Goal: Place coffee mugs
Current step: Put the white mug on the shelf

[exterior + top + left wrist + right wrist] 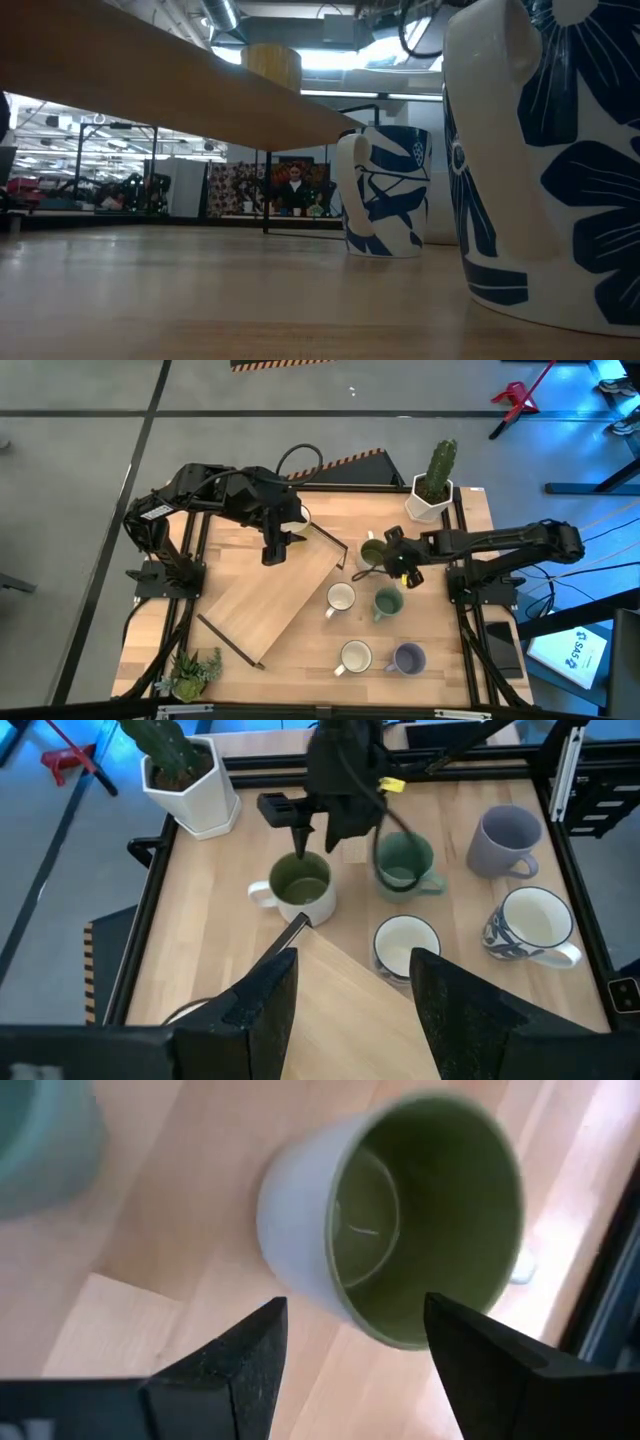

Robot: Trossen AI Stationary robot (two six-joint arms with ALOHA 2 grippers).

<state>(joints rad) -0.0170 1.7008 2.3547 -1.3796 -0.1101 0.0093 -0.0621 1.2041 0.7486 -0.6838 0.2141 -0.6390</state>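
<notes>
Five mugs stand on the table. The white mug with an olive-green inside (372, 550) (300, 886) (420, 1220) stands nearest the cactus pot. The teal mug (388, 602) (404, 862), a white mug (341, 598) (405, 942), a blue-patterned white mug (355, 657) (530, 925) and the lavender mug (408, 658) (505, 838) stand nearer. My right gripper (386, 558) (350, 1340) is open just above the olive-inside mug, its fingers (303, 845) pointing down at the rim. My left gripper (272, 553) (350, 985) is open above the wooden shelf. A sixth mug is at the far end of the shelf, beside my left gripper.
A raised wooden shelf board (270, 595) (180, 80) on black legs covers the table's left middle. A white hexagonal cactus pot (432, 495) (190, 785) stands at the far right corner, a small plant (195, 672) at the near left. A person (295, 190) is far behind.
</notes>
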